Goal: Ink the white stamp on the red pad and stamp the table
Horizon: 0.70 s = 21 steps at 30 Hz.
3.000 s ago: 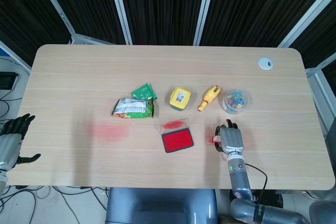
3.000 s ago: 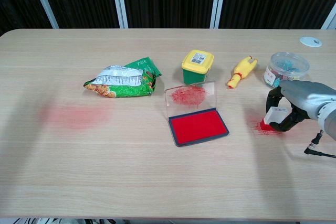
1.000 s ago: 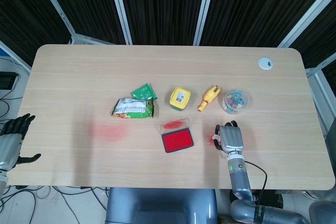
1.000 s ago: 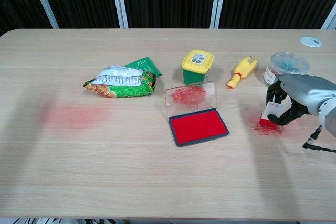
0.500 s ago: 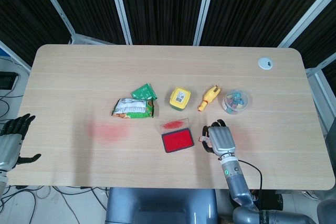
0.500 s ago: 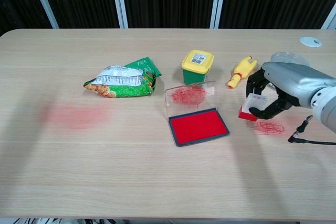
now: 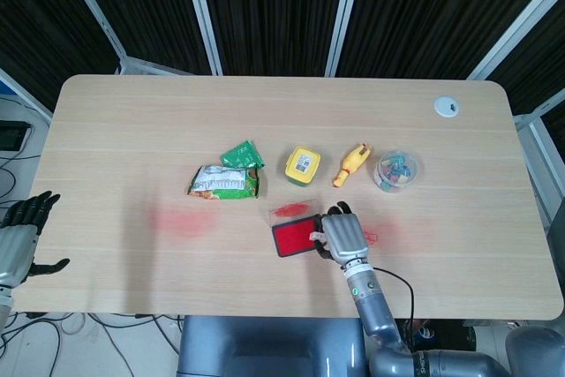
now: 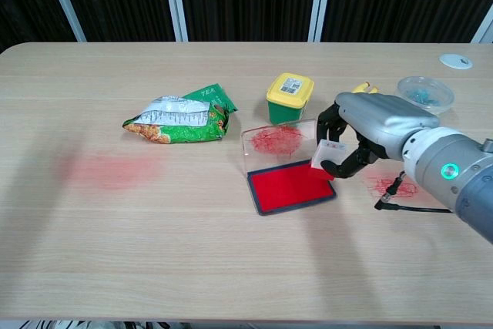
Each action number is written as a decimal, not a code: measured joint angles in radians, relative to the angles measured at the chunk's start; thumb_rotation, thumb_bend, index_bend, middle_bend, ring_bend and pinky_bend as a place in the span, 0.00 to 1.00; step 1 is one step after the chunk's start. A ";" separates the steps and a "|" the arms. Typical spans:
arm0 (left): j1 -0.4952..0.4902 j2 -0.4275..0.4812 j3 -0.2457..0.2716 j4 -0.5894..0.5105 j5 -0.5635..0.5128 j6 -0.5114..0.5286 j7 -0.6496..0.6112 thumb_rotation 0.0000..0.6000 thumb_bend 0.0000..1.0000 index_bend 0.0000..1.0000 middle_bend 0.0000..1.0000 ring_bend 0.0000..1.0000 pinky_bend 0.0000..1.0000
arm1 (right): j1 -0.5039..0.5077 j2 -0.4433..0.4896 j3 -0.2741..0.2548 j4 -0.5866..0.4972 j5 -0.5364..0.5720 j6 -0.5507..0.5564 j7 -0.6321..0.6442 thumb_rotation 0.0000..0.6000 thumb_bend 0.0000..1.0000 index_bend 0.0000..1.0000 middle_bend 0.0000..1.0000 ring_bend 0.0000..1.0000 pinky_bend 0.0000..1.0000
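Note:
My right hand [image 8: 362, 132] [image 7: 342, 234] grips the white stamp [image 8: 328, 153], whose red base hangs just above the right edge of the red ink pad [image 8: 289, 186] [image 7: 296, 237]. The pad lies open in front of me, its clear lid [image 8: 279, 140] smeared with red and tilted up behind it. A fresh red stamp mark [image 8: 389, 186] [image 7: 374, 237] shows on the table to the right of the pad. In the head view the stamp's white edge shows at the left of my hand. My left hand [image 7: 22, 236] stays off the table's left edge, fingers apart and holding nothing.
Behind the pad stand a green jar with a yellow lid [image 8: 289, 97], a yellow rubber chicken [image 7: 350, 165] and a clear tub of small items [image 8: 425, 90]. A green snack bag [image 8: 181, 117] lies at mid-left. A faded red smear [image 8: 108, 169] marks the table's left side.
My right hand lifted the stamp from the table, leaving a red mark there, and carried it left until it hangs over the ink pad's right edge. The left hand has not moved.

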 measured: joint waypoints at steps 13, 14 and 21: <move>-0.004 0.004 0.000 -0.003 -0.005 -0.011 -0.009 1.00 0.00 0.00 0.00 0.00 0.00 | 0.036 -0.096 0.018 0.090 0.036 -0.014 -0.008 1.00 0.55 0.75 0.66 0.30 0.17; -0.004 0.004 0.000 -0.003 -0.005 -0.012 -0.009 1.00 0.00 0.00 0.00 0.00 0.00 | 0.038 -0.102 0.019 0.097 0.038 -0.015 -0.007 1.00 0.55 0.76 0.66 0.30 0.17; -0.006 0.005 -0.001 -0.003 -0.009 -0.017 -0.012 1.00 0.00 0.00 0.00 0.00 0.00 | 0.043 -0.134 0.021 0.145 0.047 -0.025 0.010 1.00 0.55 0.76 0.66 0.30 0.17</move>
